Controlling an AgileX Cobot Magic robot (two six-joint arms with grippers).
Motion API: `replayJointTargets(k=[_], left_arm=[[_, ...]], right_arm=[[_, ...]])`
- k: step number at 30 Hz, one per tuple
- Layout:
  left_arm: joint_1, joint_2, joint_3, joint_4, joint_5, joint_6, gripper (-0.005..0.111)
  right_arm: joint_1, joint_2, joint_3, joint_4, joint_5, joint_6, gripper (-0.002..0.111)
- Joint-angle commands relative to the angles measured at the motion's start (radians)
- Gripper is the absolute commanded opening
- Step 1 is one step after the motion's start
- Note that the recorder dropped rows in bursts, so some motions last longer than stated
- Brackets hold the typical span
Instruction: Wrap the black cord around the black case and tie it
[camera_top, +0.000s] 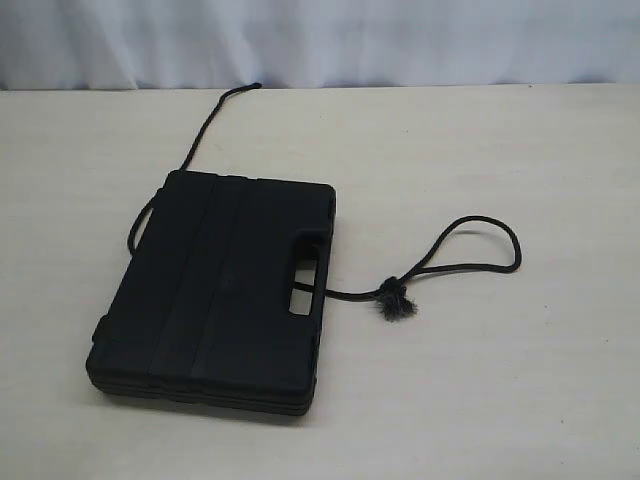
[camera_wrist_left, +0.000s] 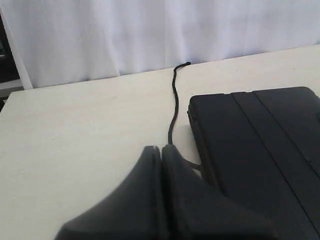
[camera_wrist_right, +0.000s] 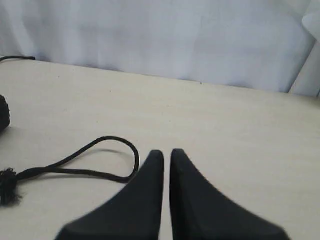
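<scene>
The black case (camera_top: 220, 290) lies flat on the table, its handle slot facing right. The black cord (camera_top: 481, 219) runs from the table's far edge down the case's left side, passes out of sight beneath it, and comes out at the handle slot. There it forms a loop and ends at a knot with a frayed tuft (camera_top: 397, 303). Neither gripper appears in the exterior view. My left gripper (camera_wrist_left: 161, 148) is shut and empty, next to the case (camera_wrist_left: 260, 145) with the cord (camera_wrist_left: 175, 95) beyond its tips. My right gripper (camera_wrist_right: 166, 152) is shut, just beside the cord loop (camera_wrist_right: 100, 141).
The pale table (camera_top: 500, 400) stretches bare in front of the case. A white curtain (camera_top: 320, 40) hangs behind the table's far edge. A corner of the case (camera_wrist_right: 3, 112) shows in the right wrist view.
</scene>
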Motion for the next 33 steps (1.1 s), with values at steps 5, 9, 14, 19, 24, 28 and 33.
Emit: replayJointTargets(k=[5, 9, 14, 19, 24, 28, 33], left_arm=[[-0.010, -0.002, 0.002, -0.017, -0.060, -0.002, 0.000], [-0.010, -0.002, 0.002, -0.304, -0.204, -0.004, 0.000], [-0.010, -0.002, 0.002, -0.553, -0.490, -0.036, 0.000], [-0.010, -0.002, 0.002, -0.547, -0.766, -0.382, 0.000], [-0.010, 0.018, 0.002, -0.513, -1.038, -0.667, 0.000], [-0.010, 0.136, -0.101, -0.420, -1.067, -0.681, 0.000], [-0.010, 0.325, -0.305, 0.004, -0.960, -0.613, 0.000]], right_arm=[[-0.003, -0.006, 0.003, 0.058, -0.055, 0.004, 0.005], [-0.003, -0.006, 0.003, 0.449, -0.168, 0.038, 0.005], [-0.003, -0.006, 0.003, 0.945, -0.361, 0.038, 0.005], [-0.003, -0.006, -0.106, 0.963, -0.392, 0.077, 0.005], [-0.003, 0.092, -0.286, 0.849, -0.425, 0.096, 0.005], [-0.003, 0.322, -0.453, 0.778, -0.246, 0.082, 0.005], [-0.003, 0.669, -0.699, 0.702, 0.160, -0.085, 0.005]])
